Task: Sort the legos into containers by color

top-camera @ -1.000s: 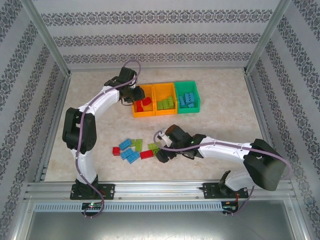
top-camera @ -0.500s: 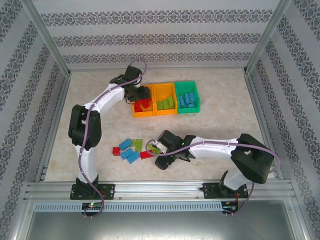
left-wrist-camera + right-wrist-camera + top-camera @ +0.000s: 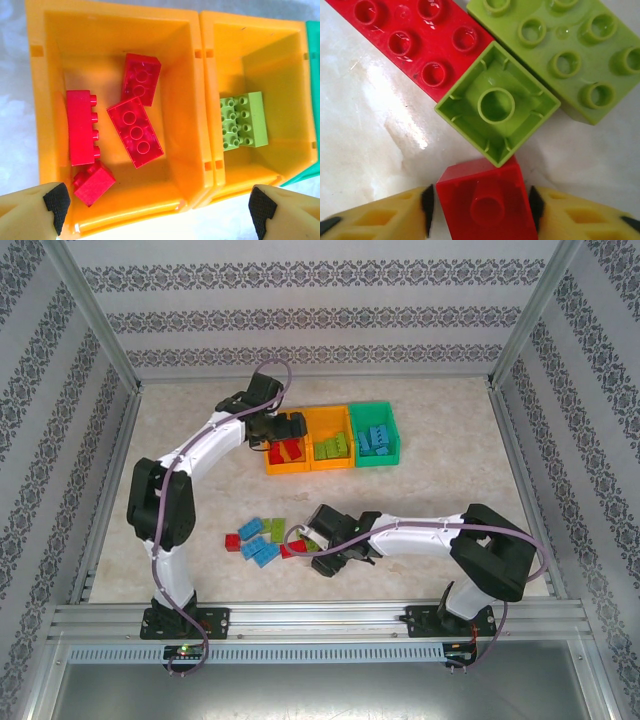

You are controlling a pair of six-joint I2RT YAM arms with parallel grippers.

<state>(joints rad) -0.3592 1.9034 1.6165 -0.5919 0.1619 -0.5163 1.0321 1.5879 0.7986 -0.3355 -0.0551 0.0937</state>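
Right pincer (image 3: 480, 212) closing on a small red brick (image 3: 484, 190) down on the surface (image 3: 365, 130); left pincer (image 3: 159, 209) gaping, empty, over the left orange bin (image 3: 35, 100). Risk: the upturned green brick (image 3: 497, 102) touches the red one's far corner and may drag along on lift. Red one looks squarish, sides flat to the pads, long axis unclear.

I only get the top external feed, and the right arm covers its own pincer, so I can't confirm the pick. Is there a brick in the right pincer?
Observer: Yes. On the right wrist camera the right pincer is still closing on a small red brick, not yet gripping its two sides.
Operator: What lies just ahead of it?
Observer: An upside-down light green brick, one corner meeting the red brick's far edge.
Operator: And the left pincer?
Observer: The left pincer is open above the left orange bin, which holds four red bricks.
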